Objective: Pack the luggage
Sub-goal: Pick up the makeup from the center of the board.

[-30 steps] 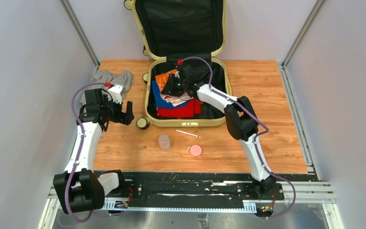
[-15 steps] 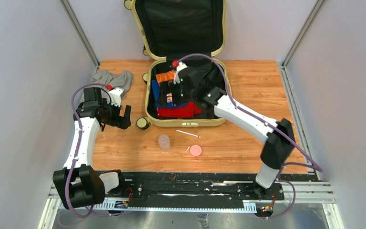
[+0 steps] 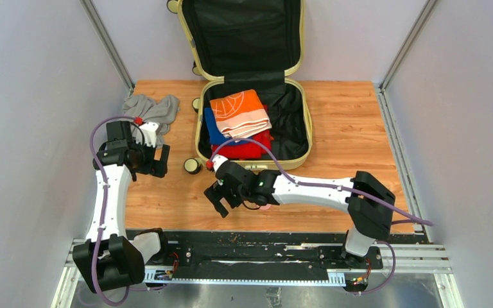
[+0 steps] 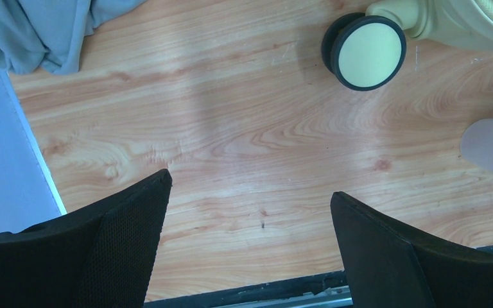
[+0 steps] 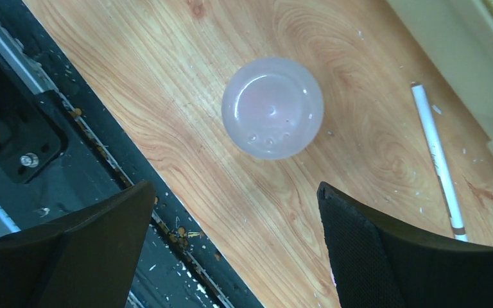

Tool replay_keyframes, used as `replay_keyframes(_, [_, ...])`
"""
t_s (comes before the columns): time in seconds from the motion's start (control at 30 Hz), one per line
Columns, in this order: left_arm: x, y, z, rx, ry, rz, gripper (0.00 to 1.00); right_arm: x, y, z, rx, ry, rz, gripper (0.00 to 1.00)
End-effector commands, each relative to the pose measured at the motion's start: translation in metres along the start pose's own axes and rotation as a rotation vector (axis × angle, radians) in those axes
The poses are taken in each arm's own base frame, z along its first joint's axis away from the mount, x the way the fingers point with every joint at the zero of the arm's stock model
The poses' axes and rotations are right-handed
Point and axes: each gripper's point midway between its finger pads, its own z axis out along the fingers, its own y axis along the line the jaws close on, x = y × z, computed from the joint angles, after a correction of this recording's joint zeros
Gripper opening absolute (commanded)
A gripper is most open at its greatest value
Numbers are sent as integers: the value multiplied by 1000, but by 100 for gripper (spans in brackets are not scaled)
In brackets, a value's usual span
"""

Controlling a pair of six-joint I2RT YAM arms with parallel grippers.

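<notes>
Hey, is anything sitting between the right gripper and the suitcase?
A white pen lies between the open right gripper and the near wall of the luggage; a clear cup sits under the gripper.

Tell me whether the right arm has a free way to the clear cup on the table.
Probably yes: the right tool hangs open right over the clear cup, nothing lies between them, and the pen sits apart from it.
</notes>
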Motion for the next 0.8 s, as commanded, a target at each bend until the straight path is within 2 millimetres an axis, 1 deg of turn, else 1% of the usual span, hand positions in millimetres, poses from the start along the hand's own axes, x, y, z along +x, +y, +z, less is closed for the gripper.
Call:
replay_keyframes(0.0, [-7,6,-13,-40,-27,-4,100,-5,-3,15,64,-15,-50,100])
replay_keyframes(0.07, [-6,6,-13,-42,-27,3,100,-8,-6,24,88,-15,-56,100])
replay_keyframes(0.27, [-6,8,-12,-50,-24,11,100,-13,-22,48,200,-14,-88,95])
replay_keyframes(0.33, [-7,9,-11,-54,-29,10,100,-16,-25,54,225,-17,-90,92])
replay_keyframes(0.4, [-8,10,-10,-56,-34,10,100,-18,-25,59,230,-20,-92,85])
replay_keyframes(0.47, [-9,11,-9,-60,-39,10,100,-20,-22,62,215,-22,-94,74])
replay_keyframes(0.53, [-10,12,-9,-64,-43,11,100,-23,-20,59,203,-29,-92,57])
replay_keyframes(0.63, [-12,14,-8,-76,-49,11,100,-32,-18,44,181,-49,-76,28])
replay_keyframes(0.7, [-13,15,-8,-79,-53,10,100,-43,-19,27,157,-60,-56,18])
replay_keyframes(0.77, [-14,15,-7,-79,-55,5,100,-56,-27,3,159,-70,-34,12])
